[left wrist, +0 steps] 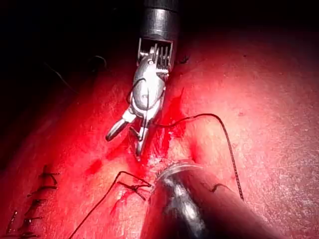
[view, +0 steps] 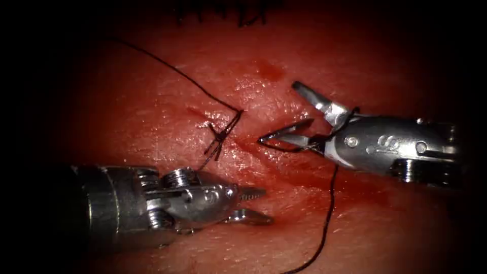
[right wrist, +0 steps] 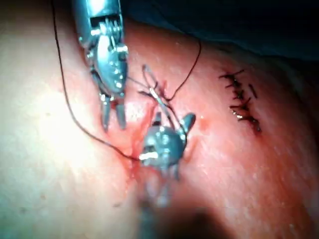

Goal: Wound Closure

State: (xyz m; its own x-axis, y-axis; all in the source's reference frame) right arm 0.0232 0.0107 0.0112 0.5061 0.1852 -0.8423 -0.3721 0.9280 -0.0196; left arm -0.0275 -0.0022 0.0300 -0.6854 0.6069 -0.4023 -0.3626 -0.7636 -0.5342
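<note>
The left gripper [view: 253, 204] sits near and left of the cut [view: 248, 147], lying low over the tissue [view: 152, 101]. Its 2 jaws are slightly spread and hold nothing. In the right wrist view the same tool [right wrist: 113, 125] hangs with its tips just apart, close beside the wound.

The right gripper [view: 279, 112] comes in from the right with its 2 jaws spread wide, 1 pointing far and left, the other reaching toward the cut. They pinch nothing. In the left wrist view [left wrist: 124, 144] the jaws also stand well apart.

A slim, pale curved piece that looks like the needle [view: 294, 127] lies just beside the lower jaw. Its pointed end is just right of the cut and resting above the tissue, not in it. I cannot tell whether it touches the jaw.

The thread [view: 327, 218] is draped over the right tool's wrist and trails toward the near edge, on the right of the cut. A knot [view: 219, 136] with short dark ends sits on the cut. From it another strand [view: 177, 71] runs far and left across the tissue.

A patch of red fluid [view: 269, 71] lies close to the knot. A row of finished dark stitches [right wrist: 241, 102] sits well apart from both tools.
</note>
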